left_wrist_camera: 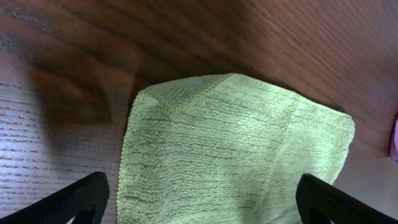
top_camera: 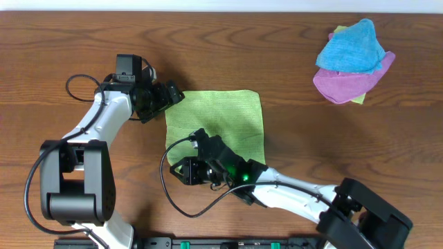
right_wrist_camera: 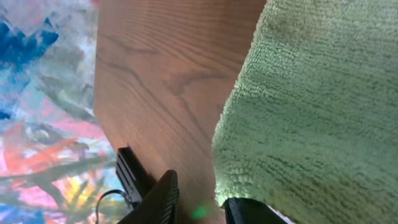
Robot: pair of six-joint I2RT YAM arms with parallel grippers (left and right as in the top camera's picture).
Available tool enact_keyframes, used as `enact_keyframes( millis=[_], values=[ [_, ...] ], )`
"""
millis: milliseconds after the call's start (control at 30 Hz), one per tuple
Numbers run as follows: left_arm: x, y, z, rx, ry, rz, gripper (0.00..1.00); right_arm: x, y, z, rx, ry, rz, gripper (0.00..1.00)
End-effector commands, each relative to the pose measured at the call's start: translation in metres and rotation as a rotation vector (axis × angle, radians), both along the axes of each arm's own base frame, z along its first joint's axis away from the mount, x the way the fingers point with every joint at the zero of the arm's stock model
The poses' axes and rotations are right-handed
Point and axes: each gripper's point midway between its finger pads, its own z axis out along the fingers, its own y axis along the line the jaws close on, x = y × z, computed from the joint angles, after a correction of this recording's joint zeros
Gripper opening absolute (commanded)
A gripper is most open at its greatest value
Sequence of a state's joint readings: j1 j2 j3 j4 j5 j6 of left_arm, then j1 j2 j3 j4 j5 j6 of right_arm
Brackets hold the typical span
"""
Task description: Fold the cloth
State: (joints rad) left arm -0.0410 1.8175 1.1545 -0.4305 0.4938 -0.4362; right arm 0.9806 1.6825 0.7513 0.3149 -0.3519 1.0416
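From overhead, finds the cloth (top_camera: pixel 221 121) flat mid-table, left gripper (top_camera: pixel 173 93) at its 10 o'clock corner, right gripper (top_camera: pixel 183 171) at 7 o'clock; from left wrist, shows fingers (left_wrist_camera: pixel 81 196) spread wide above cloth; from right wrist, fingers (right_wrist_camera: pixel 158 199) slightly parted at its edge.

From where I stand the gripper (right_wrist_camera: pixel 202 210) has its two dark fingers (right_wrist_camera: pixel 158 199) a little apart, with bare table (right_wrist_camera: pixel 155 81) in the gap. The cloth (right_wrist_camera: pixel 311 106) fills everything above and to its right, its fuzzy edge just over the right finger. Left of the gripper, past the table's edge, is a colourful surface (right_wrist_camera: pixel 43 93), a black block (right_wrist_camera: pixel 127 171) and a cable (right_wrist_camera: pixel 106 202).
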Motion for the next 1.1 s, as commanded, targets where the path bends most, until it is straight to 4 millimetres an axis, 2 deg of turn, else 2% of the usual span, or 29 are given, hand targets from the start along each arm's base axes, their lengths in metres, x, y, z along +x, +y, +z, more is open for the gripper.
enact_keyframes(
  millis=[0, 233, 500, 633, 800, 1067],
  values=[
    [0.005, 0.0, 0.012, 0.003, -0.042, -0.017, 0.98, -0.01, 0.011, -0.001, 0.022, 0.058, 0.001, 0.26],
    [0.005, 0.002, 0.011, 0.013, -0.044, -0.012, 0.98, -0.017, 0.029, -0.016, 0.062, 0.064, 0.017, 0.26],
    [0.009, 0.002, 0.013, 0.012, -0.061, -0.012, 0.98, -0.005, 0.041, -0.059, 0.111, 0.154, -0.074, 0.25],
    [0.009, 0.002, 0.013, 0.012, -0.062, -0.012, 0.98, -0.004, 0.043, -0.072, 0.13, 0.211, -0.107, 0.27],
    [0.01, 0.002, 0.013, 0.012, -0.066, -0.012, 0.98, -0.012, 0.052, -0.055, 0.21, 0.245, -0.05, 0.49],
    [0.014, 0.002, 0.016, 0.011, -0.085, -0.012, 0.97, -0.039, 0.058, -0.04, 0.263, 0.358, 0.082, 0.55]
  ],
)
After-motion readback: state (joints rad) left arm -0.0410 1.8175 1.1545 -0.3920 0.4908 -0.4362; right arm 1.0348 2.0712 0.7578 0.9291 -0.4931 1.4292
